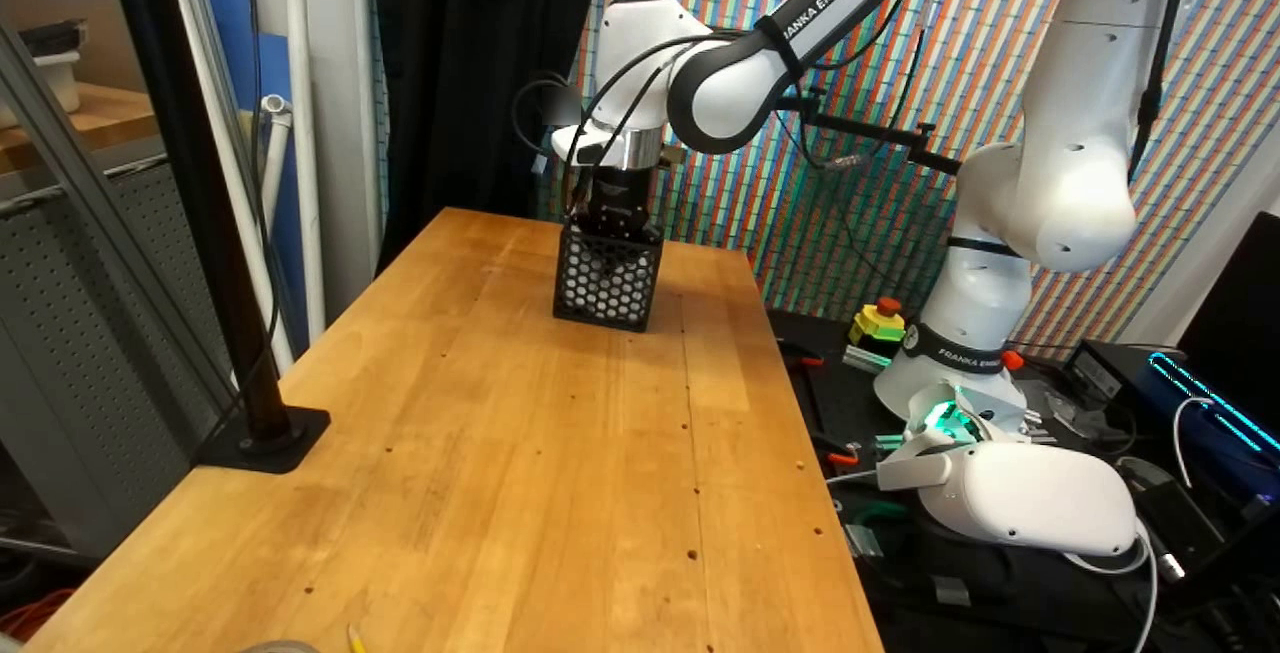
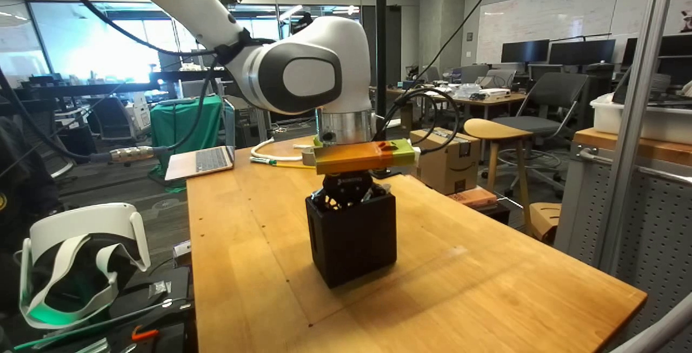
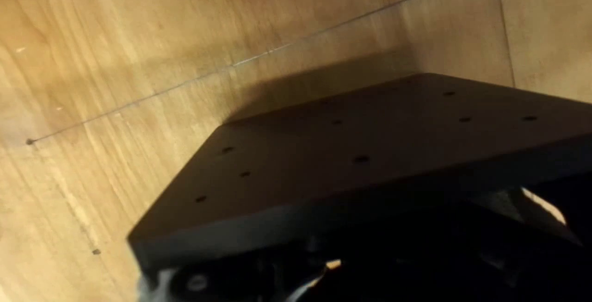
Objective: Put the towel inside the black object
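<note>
The black box (image 1: 604, 280) stands upright on the wooden table, with a honeycomb side in an exterior view. Its solid walls show in an exterior view (image 2: 361, 240) and, dark and close, in the wrist view (image 3: 351, 140). My gripper (image 1: 617, 213) points straight down into the box's open top; its body also shows in an exterior view (image 2: 348, 190). The fingers are hidden inside the box, so their opening cannot be seen. Something white shows through the honeycomb holes; I cannot tell for certain that it is the towel. No towel shows outside the box.
The wooden table (image 1: 500, 453) carries a black post with a base plate (image 1: 265, 440) at one edge. A laptop (image 2: 203, 161) and a white cable (image 2: 265, 150) lie at the table's far end in an exterior view. A white headset (image 1: 1030, 498) is beside the table.
</note>
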### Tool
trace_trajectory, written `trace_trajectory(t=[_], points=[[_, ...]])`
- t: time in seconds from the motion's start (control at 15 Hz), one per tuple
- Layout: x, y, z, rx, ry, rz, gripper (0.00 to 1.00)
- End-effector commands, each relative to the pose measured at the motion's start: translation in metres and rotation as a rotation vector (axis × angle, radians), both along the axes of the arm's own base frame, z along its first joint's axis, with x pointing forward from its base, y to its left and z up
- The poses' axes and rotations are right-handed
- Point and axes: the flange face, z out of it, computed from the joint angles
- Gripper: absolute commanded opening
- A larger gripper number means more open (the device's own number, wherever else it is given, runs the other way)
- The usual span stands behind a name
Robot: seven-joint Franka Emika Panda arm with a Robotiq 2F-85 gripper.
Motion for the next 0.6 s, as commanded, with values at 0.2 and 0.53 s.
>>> trace_trajectory(t=[0.2,0.53], points=[[0.01,-0.028,-0.033,0.118,0.01,-0.003,0.04],[0.01,-0.026,-0.005,0.115,-0.021,0.002,0.04]])
